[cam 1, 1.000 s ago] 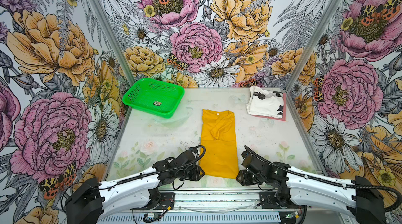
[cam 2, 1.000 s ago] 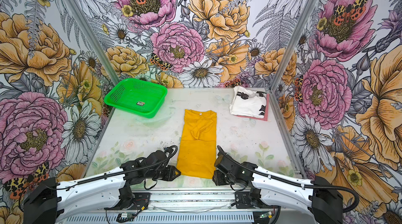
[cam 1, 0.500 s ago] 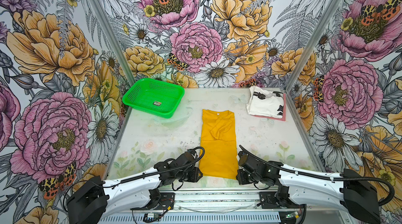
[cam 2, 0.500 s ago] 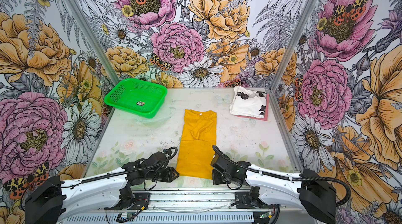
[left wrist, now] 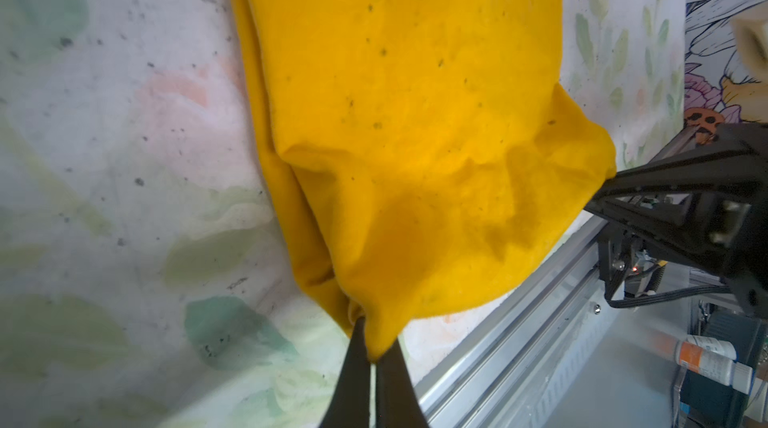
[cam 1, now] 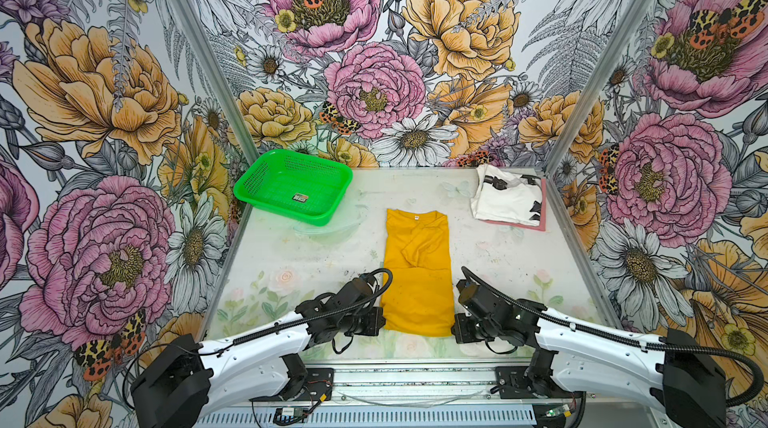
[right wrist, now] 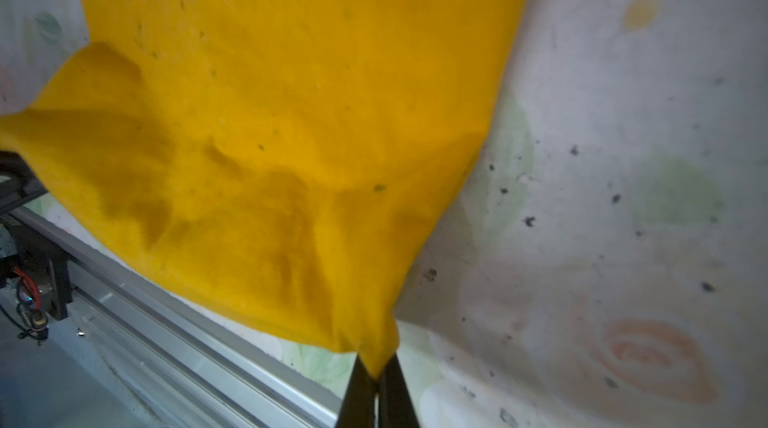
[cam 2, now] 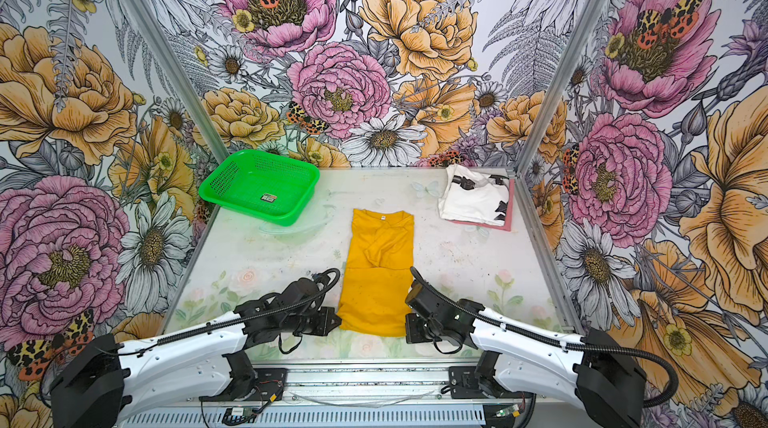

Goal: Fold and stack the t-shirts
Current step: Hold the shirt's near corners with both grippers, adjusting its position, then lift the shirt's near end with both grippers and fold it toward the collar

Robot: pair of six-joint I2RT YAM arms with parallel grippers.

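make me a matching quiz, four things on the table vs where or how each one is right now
Things:
1. green mesh basket
2. mustard-yellow t-shirt
3. white t-shirt with black markings
4. pink t-shirt

Places or states:
A. under another shirt, only its edge showing
B. at the back left
C. near corners pinched by the left gripper and the right gripper
D. top of the folded pile, back right

Pairs: 1-B, 2-C, 3-D, 4-A
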